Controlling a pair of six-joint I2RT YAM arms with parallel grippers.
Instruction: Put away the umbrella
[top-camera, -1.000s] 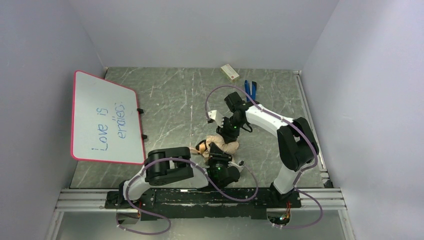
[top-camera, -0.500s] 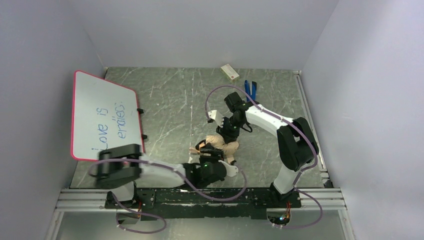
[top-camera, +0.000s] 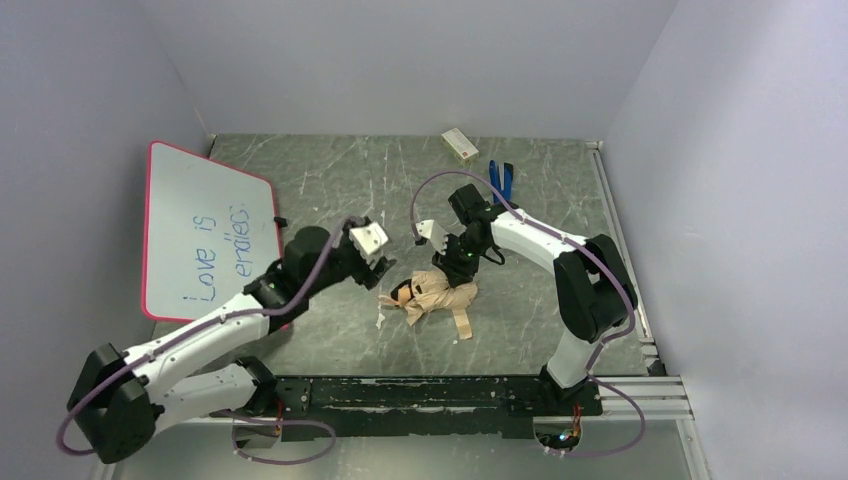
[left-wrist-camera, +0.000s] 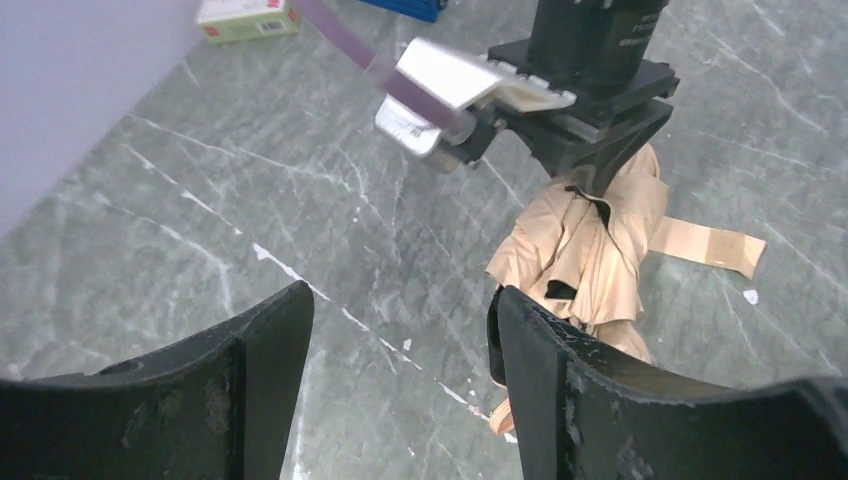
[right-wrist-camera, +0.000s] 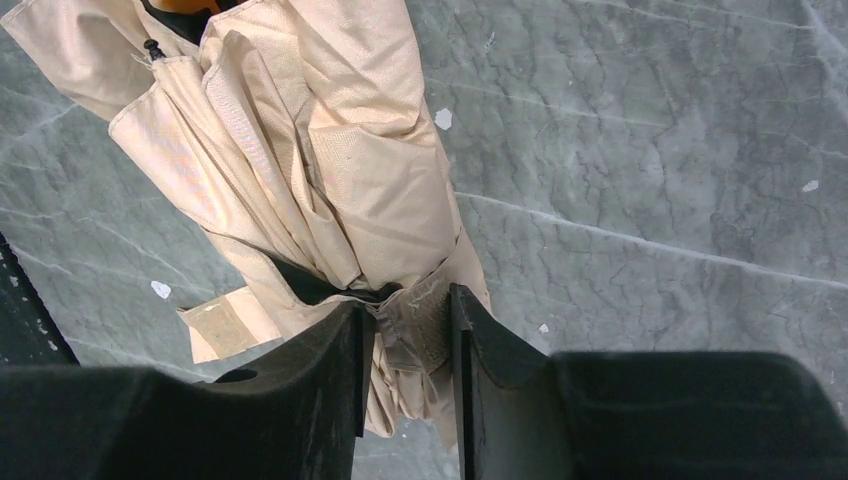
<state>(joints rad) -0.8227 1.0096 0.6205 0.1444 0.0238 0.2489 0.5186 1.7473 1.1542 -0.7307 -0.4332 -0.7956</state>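
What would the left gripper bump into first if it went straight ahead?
Probably the grey marbled tabletop: the open left gripper tilts down at bare stone. The crumpled beige fabric umbrella lies just beside that line, though depth is hard to judge.

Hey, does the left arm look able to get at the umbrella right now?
Probably yes. The left pincer hangs open beside the umbrella with only bare table between them, and the right pincer grips just its far side.

White left arm (top-camera: 200, 335), right arm (top-camera: 530, 238); purple cables (left-wrist-camera: 345, 45), black fingers (left-wrist-camera: 560, 400).
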